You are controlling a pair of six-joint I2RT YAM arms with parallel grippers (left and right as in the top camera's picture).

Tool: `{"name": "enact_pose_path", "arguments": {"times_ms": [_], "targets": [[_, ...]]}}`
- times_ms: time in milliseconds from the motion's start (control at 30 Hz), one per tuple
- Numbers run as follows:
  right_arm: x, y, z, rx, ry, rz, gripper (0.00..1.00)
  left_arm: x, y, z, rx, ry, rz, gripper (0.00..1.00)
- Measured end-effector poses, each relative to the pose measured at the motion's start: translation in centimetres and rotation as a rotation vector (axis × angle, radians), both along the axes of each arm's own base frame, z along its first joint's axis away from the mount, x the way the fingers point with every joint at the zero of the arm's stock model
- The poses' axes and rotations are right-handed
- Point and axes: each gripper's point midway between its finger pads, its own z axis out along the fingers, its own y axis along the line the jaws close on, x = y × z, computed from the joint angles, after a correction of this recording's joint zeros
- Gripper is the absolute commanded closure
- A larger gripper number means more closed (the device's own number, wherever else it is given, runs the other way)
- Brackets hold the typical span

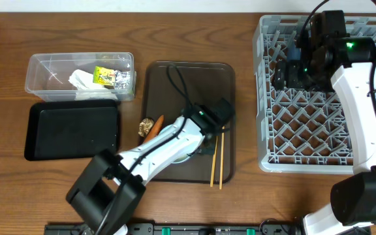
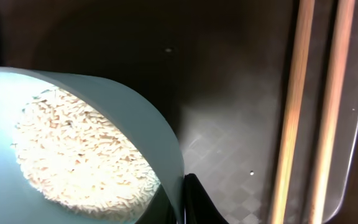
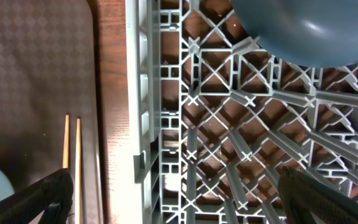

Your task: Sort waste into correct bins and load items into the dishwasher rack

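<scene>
The left claw sat low on the brown plastic serving tray, at the right-hand rim of a pale, whitish-blue bowl that held a bed of white rice grains. In the left wrist view one dark finger stood just outside the bowl wall, touching it. The claw was closed on the rim.

The move ahead, as I judged it, was to carry the rice to a bin. Both bins lay toward the left of the overhead frame, well apart from the bowl: the shallow black rectangular tray at lower left and the clear plastic rectangular tub above it. The left arm was the nearer one, stretched from the bottom edge up and rightward across the serving tray. Just right of the bowl lay two thin wooden chopsticks, side by side, their long axis running up and down the frame, so a lift would need to clear them.

The right claw hung over the grey plastic lattice dishwasher rack at upper right, its fingers spread wide and holding nothing. A large dark blue bowl sat in the rack at the top right of the right wrist view.
</scene>
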Motion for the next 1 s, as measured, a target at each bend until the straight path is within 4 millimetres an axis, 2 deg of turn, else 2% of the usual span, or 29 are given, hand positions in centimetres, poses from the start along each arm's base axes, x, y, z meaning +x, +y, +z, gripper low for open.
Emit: {"name": "enact_pose_path", "arguments": {"times_ms": [233, 400, 433, 567, 1000], "targets": [[0.0, 0.0, 0.0, 0.000, 0.002, 0.000, 0.02, 0.5, -0.6, -1.7, 0.004, 0.003, -0.001, 0.93], [-0.1, 0.0, 0.0, -0.001, 0.003, 0.000, 0.02, 0.9, -1.0, -1.8, -0.010, -0.011, -0.002, 0.83], [-0.1, 0.0, 0.0, -0.001, 0.003, 0.000, 0.02, 1.0, -1.1, -1.7, -0.013, -0.014, -0.003, 0.78], [-0.1, 0.0, 0.0, -0.001, 0.003, 0.000, 0.02, 1.2, -1.3, -1.7, -0.023, -0.023, 0.000, 0.76], [-0.2, 0.0, -0.1, 0.000, 0.007, 0.000, 0.02, 1.5, -1.6, -1.9, -0.042, -0.039, 0.026, 0.75]]}}
